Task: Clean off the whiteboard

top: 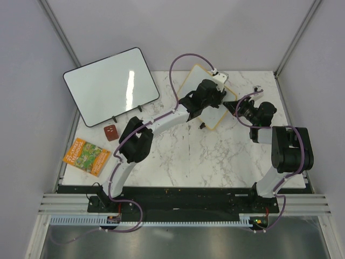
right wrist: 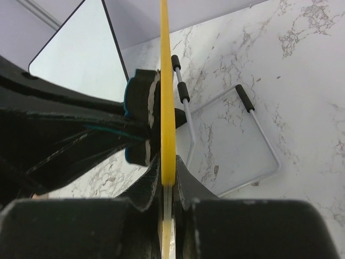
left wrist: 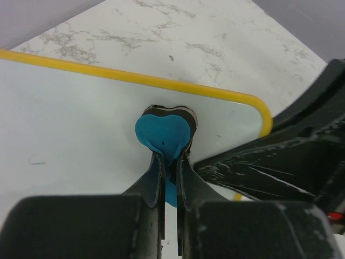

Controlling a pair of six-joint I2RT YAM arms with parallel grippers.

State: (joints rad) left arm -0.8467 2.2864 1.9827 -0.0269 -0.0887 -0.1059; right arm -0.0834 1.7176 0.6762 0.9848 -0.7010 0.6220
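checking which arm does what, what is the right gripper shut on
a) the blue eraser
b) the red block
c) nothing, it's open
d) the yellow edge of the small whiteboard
d: in the right wrist view the right gripper clamps the yellow edge of the whiteboard, while the left gripper pinches the blue eraser against the board's face.
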